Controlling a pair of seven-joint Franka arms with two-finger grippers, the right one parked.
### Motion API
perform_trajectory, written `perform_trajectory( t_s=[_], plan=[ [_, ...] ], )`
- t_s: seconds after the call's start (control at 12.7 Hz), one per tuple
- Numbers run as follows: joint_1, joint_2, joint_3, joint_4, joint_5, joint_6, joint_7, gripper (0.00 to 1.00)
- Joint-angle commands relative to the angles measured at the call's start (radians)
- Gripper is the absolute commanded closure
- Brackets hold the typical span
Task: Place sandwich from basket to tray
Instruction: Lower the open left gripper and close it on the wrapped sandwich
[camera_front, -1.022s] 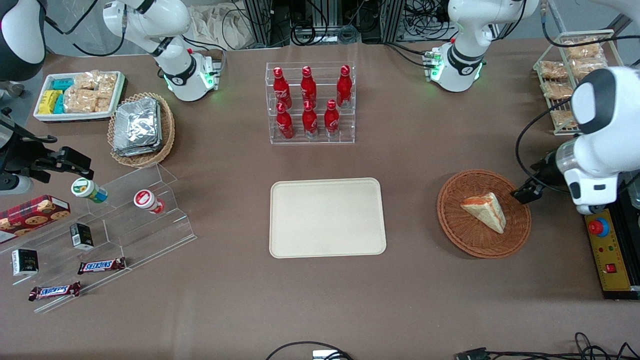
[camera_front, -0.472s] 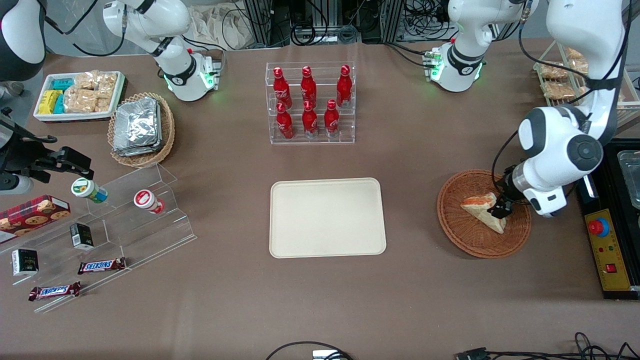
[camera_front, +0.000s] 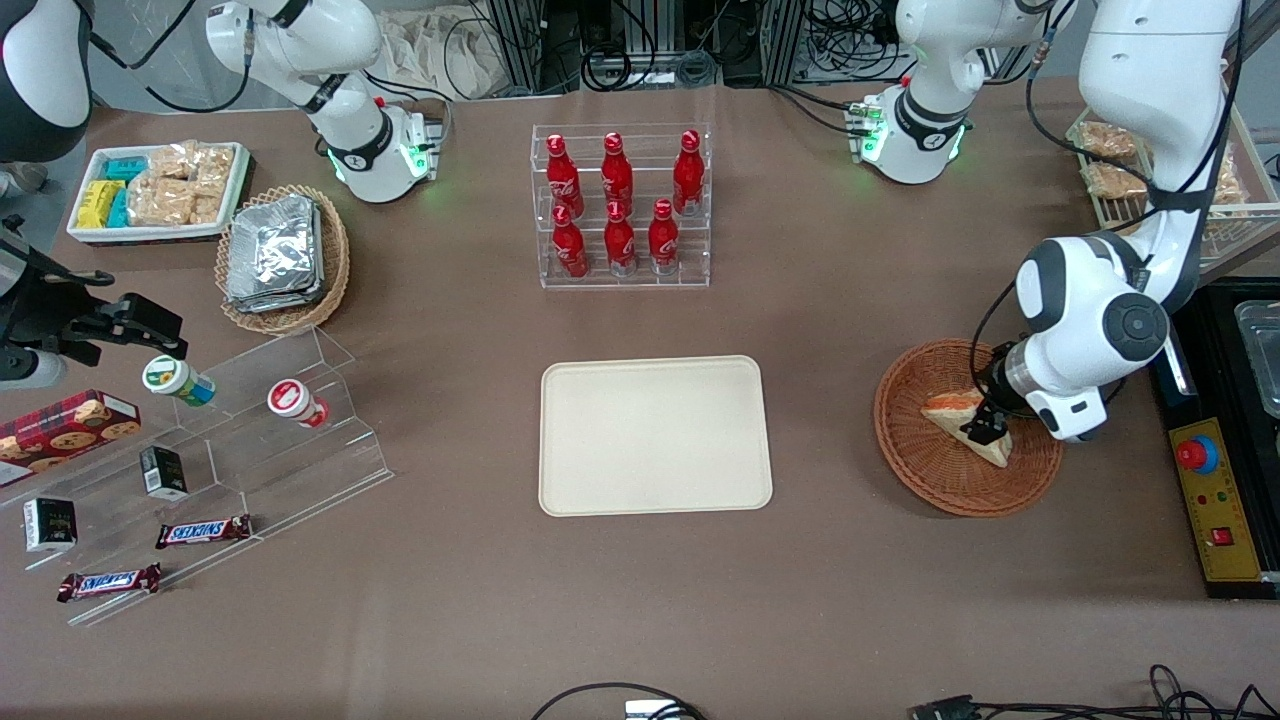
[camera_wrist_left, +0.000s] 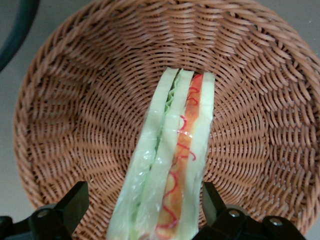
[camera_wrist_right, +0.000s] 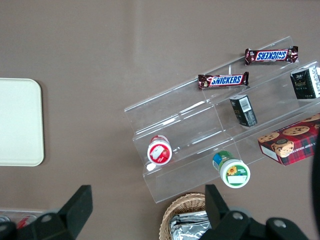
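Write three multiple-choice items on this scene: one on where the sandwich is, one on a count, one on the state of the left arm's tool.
1. Where does the sandwich lie?
A. on the tray
B. in the basket
C. on the bare table

2. How many red bottles stand in the clear rack?
A. four
B. six
C. eight

3. How is the tool set?
A. open, one finger on each side of the sandwich
B. shut on the sandwich and lifted
C. parked over the tray

Key: 1 B, the wedge rests on the wicker of the basket, and the tray holds nothing. 2 B, the red bottles stand three to a row in two rows. 3 A, the wrist view shows gaps between both fingers and the bread.
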Motion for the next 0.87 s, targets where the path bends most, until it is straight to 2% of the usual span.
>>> perform_trajectory(
  t_s=[0.0,0.08,0.16,0.24,0.47,0.79],
  plan=[
    [-0.003,0.02,-0.003,0.025,0.004,0.014,-0.069,0.2],
    [-0.003,0.02,-0.003,0.032,0.006,0.014,-0.095,0.58],
    [-0.003,0.019,-0.003,0.032,0.007,0.012,-0.1,0.89],
    [-0.003,0.013,-0.003,0.033,0.007,0.009,-0.1,1.0],
    [-0.001,-0.007,-0.003,0.105,0.012,-0.081,-0.098,1.0],
    [0.005,0.014,-0.004,0.443,0.055,-0.49,-0.079,1.0]
  ],
)
